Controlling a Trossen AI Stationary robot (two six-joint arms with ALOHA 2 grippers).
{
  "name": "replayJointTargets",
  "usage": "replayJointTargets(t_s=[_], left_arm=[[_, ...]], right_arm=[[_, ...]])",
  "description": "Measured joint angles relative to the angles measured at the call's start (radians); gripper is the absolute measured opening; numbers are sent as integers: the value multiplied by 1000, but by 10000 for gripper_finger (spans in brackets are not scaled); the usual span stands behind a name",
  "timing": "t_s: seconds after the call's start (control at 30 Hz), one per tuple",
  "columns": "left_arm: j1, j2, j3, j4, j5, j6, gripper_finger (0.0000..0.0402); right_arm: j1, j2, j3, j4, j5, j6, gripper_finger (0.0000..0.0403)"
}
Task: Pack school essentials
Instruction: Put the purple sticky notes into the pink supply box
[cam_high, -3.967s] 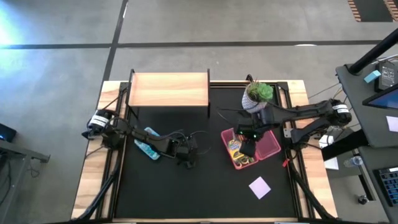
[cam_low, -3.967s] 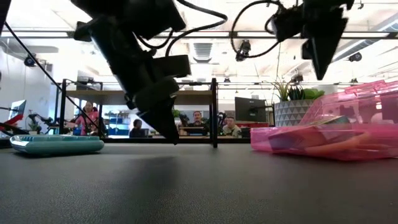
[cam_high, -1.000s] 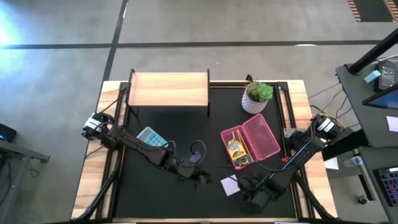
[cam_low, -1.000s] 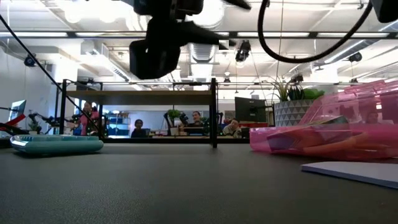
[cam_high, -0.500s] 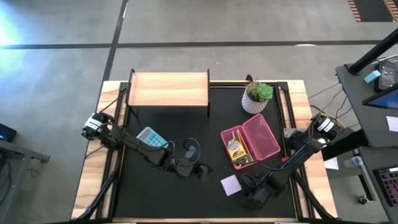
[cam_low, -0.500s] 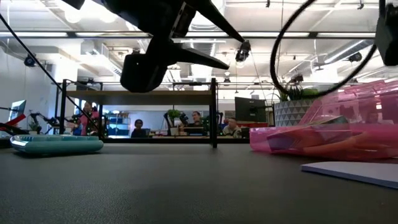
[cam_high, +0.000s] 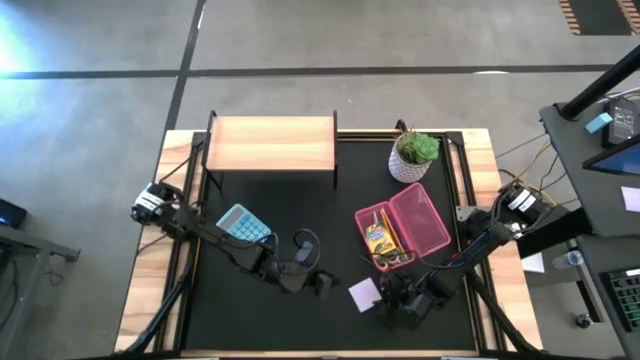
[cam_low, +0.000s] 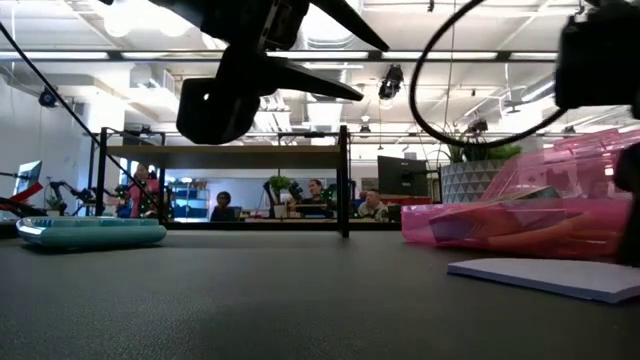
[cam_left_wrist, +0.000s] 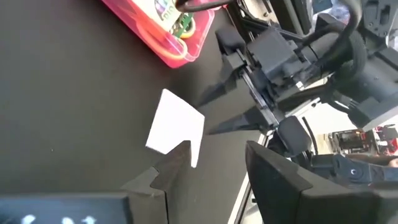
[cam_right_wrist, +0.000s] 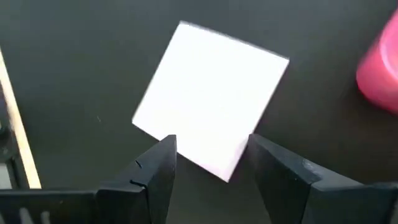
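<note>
The pale lilac note pad (cam_high: 363, 293) lies flat on the black mat near the front, and also shows in the low view (cam_low: 540, 277). My right gripper (cam_high: 392, 294) is low at the pad's right side, open, with its fingers astride the pad's nearest corner (cam_right_wrist: 227, 174). My left gripper (cam_high: 325, 285) hovers open and empty above the mat, left of the pad (cam_left_wrist: 177, 124). The open pink case (cam_high: 420, 222) holds the yellow crayon box (cam_high: 378, 240), thin pencils and other small items. My right gripper comes at the pad pointing steeply down, from the table's right, low over the mat. Its open fingertips (cam_right_wrist: 163, 149) overlap the two edges that meet at the pad's nearest corner (cam_right_wrist: 217, 168). The pad lies flat on the mat. Whether the fingers press on it, I cannot tell.
A potted plant (cam_high: 413, 155) stands behind the case. A wooden shelf (cam_high: 272, 143) stands at the far edge. A teal calculator (cam_high: 245, 222) lies at the left. Bare mat lies between the calculator and the pad.
My right gripper has gone toward the table's left, staying low and open. The note pad has slid a short way along the mat toward the left, still flat. My left gripper has shifted a little above the mat and stays open.
</note>
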Motion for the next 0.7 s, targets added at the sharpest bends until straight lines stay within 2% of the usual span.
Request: replayJointTargets(t_s=[0.2,0.33,0.5,0.7], left_arm=[[-4,0,0,-1,10,0,136],[-9,0,0,-1,10,-7,136],[-19,0,-18,-2,8,-76,136],[-38,80,-18,49,6,-194,136]], right_arm=[[-59,-2,0,26,14,-37,189],[-53,-36,-1,27,-6,-16,189],[-24,-60,0,28,-59,94,181],[-1,-50,0,32,-105,244,170]])
